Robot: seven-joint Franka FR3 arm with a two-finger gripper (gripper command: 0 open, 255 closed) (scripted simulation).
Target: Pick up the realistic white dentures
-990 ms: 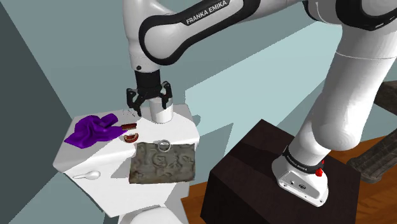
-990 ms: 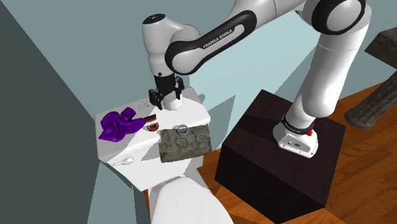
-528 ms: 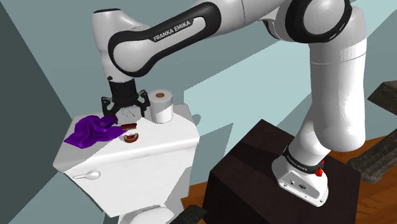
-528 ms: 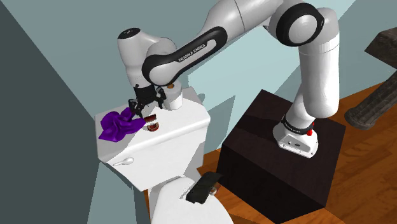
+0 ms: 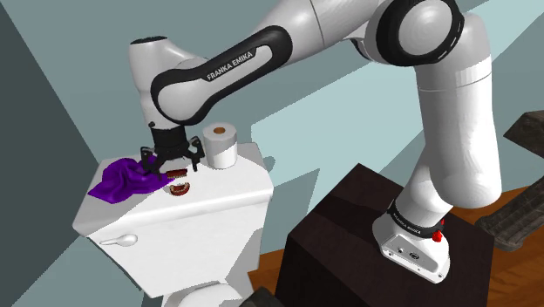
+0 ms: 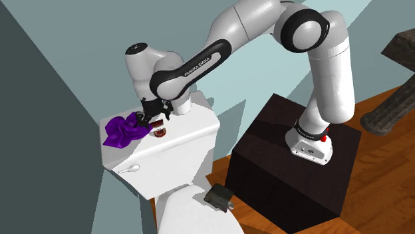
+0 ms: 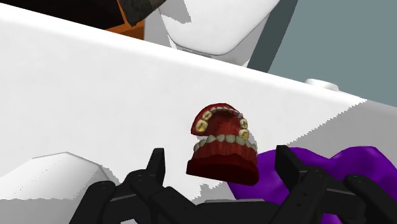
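The big white arm (image 5: 453, 131) rises off its dark box stand (image 5: 340, 227) and arcs across to the white toilet tank (image 5: 222, 205) at the shoulder view's left, hand pointing down at the lid. On that lid lies a crumpled purple cloth (image 5: 120, 180) at the far left end, with a white paper roll (image 5: 221, 146) standing upright near the back edge. In the second exterior view a small dark lump (image 6: 218, 197) sits by the toilet bowl's edge, below the tank.

Now the black gripper (image 7: 220, 162): it's low over the lid and its fingers stand wide apart, with nothing in their grasp. The dentures (image 7: 222, 143) sit right between them, clear space on both sides and no contact. Dark red gums, yellowish-white teeth, upper plate tipped back so the mouth gapes. They rest on the lid just beside the cloth's edge, with the roll a little way off. On the tank's front face, well apart from all this, is a small white flush handle.
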